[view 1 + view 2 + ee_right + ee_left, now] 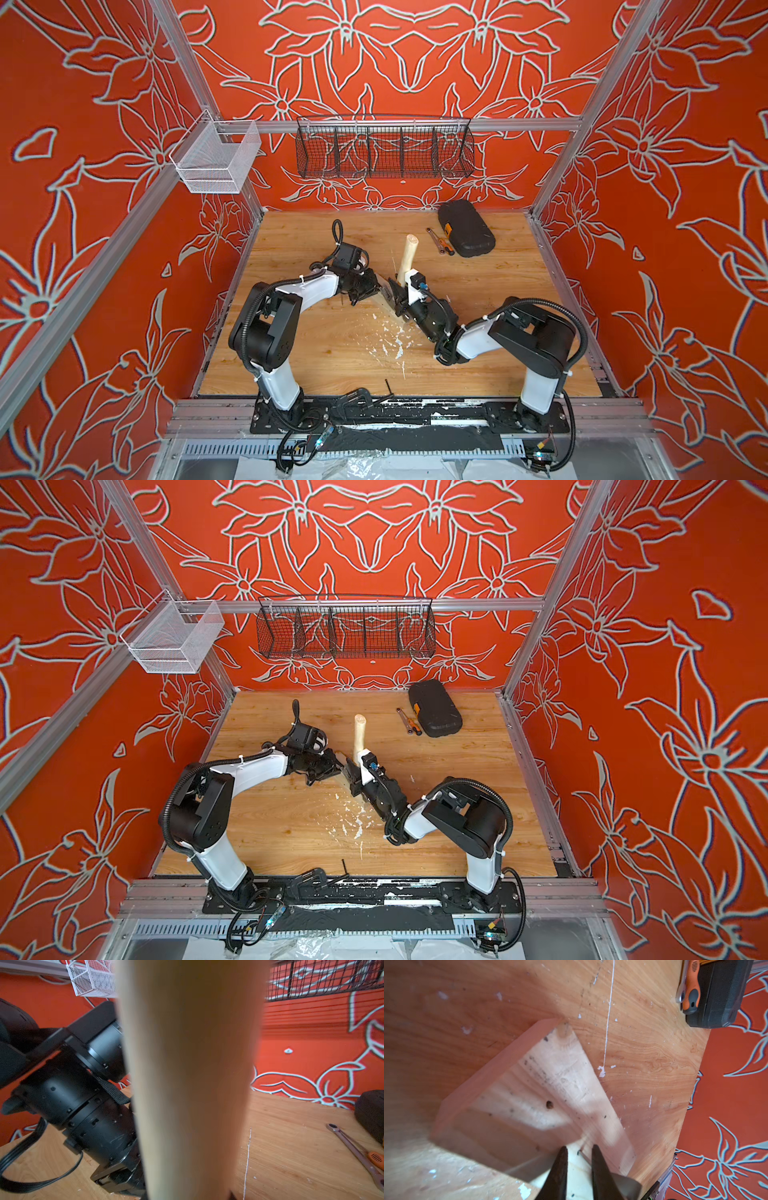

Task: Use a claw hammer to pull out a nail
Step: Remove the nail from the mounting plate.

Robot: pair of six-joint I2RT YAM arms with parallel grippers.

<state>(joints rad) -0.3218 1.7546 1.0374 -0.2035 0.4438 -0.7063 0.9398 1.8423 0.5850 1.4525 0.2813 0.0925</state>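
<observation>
Both top views show the claw hammer (408, 254) mid-frame with its handle upright, and the right gripper (398, 292) clamped on it low down. The left gripper (579, 1148) has its fingers slightly apart over the wood block (542, 1076); I cannot tell whether it is gripping anything. A thin pin there looks like the nail (581, 1152), apparently not yet out. The black case (466, 227) and wrench (435, 240) at upper right stand clear.
</observation>
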